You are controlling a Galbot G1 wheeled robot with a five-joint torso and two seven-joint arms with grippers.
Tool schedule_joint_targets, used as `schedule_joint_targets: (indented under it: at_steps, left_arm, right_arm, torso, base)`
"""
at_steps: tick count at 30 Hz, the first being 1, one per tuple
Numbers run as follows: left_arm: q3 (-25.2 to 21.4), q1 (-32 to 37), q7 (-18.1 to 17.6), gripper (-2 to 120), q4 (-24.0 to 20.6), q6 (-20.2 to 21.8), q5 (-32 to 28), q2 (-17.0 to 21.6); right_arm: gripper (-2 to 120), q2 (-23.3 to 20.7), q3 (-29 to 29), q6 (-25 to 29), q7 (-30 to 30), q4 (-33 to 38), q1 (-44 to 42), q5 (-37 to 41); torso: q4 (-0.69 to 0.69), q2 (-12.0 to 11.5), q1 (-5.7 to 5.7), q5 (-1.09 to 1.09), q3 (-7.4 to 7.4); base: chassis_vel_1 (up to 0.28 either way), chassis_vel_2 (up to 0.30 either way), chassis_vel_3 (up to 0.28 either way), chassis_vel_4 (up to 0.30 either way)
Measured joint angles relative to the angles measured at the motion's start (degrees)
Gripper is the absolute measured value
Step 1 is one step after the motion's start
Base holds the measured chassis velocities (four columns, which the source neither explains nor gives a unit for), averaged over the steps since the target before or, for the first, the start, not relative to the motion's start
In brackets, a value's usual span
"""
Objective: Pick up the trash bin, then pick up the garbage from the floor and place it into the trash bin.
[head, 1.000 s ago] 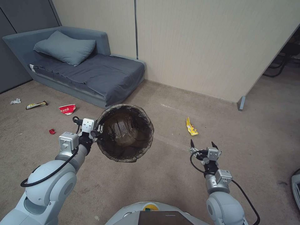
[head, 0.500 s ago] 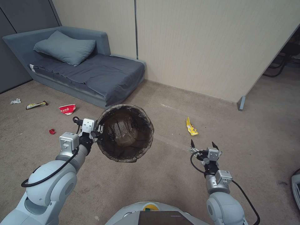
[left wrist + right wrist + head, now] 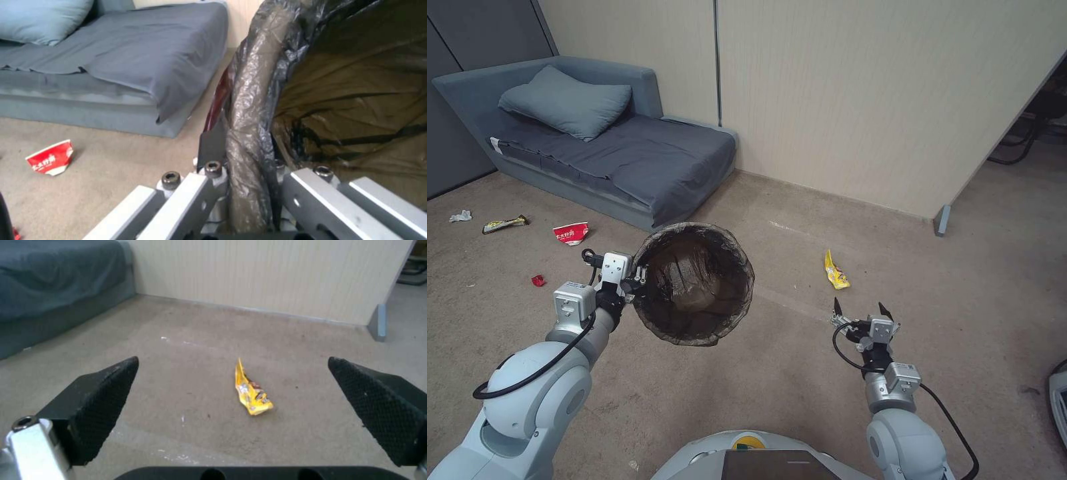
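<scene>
My left gripper [image 3: 639, 277] is shut on the rim of the trash bin [image 3: 694, 283], holding it off the floor with its bag-lined mouth tilted toward me; the left wrist view shows the fingers [image 3: 213, 146] pinching the bagged rim [image 3: 249, 133]. My right gripper [image 3: 860, 310] hovers open over the carpet, a short way before a yellow wrapper [image 3: 835, 270], which lies between its fingertips [image 3: 98, 396] in the right wrist view as the yellow wrapper [image 3: 251, 393]. More garbage lies at the left: a red-and-white packet [image 3: 571, 233], a small red scrap [image 3: 538, 281], a snack-bar wrapper [image 3: 505, 223] and a white tissue [image 3: 460, 216].
A grey sofa bed [image 3: 620, 157] with a pillow [image 3: 564, 100] stands against the back left wall. A beige partition [image 3: 887, 100] ends at a grey foot [image 3: 941, 220] on the right. Open carpet [image 3: 800, 373] stretches between the arms.
</scene>
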Motion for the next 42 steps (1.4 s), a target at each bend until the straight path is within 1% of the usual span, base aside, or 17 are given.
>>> schedule_joint_targets:
  at_steps: [9, 20, 36, 39, 42]
  left_arm:
    - [-0.1, -0.2, 0.9, 0, 0.8, 0.0, 1.2, 0.1]
    - [-0.1, -0.5, 0.5, 0, 1.3, 0.0, 1.1, 0.2]
    - [0.3, -1.0, -0.1, 0, 2.2, 0.0, 1.0, 0.2]
    - [0.4, -1.3, -1.0, 0, 2.2, 0.0, -1.0, 0.2]
    - [0.4, -1.3, -0.9, 0, 2.1, 0.0, -1.5, 0.2]
  right_arm:
    - [100, 0.1, 0.1, 0.2, 0.1, -0.4, 0.0, 0.0]
    - [100, 0.2, 0.2, 0.4, 0.1, -0.5, -0.1, -0.1]
    - [100, 0.3, 0.2, 1.0, 0.1, -1.1, -0.1, -0.3]
    - [100, 0.2, 0.3, 1.1, 0.1, -1.1, -0.1, -0.2]
    - [100, 0.2, 0.3, 1.2, 0.1, -1.2, -0.1, -0.2]
  torso:
    - [0.00, 0.0, 0.00, 0.00, 0.00]
    - [0.00, 0.0, 0.00, 0.00, 0.00]
    - [0.00, 0.0, 0.00, 0.00, 0.00]
    - [-0.02, 0.0, 0.00, 0.00, 0.00]
    - [-0.03, 0.0, 0.00, 0.00, 0.00]
  base:
    - [0.000, 0.000, 0.000, 0.000]
    - [-0.004, -0.003, -0.003, -0.006]
    - [-0.084, -0.086, -0.078, -0.089]
    - [-0.124, -0.122, -0.118, -0.123]
    - [-0.110, -0.100, -0.095, -0.097]
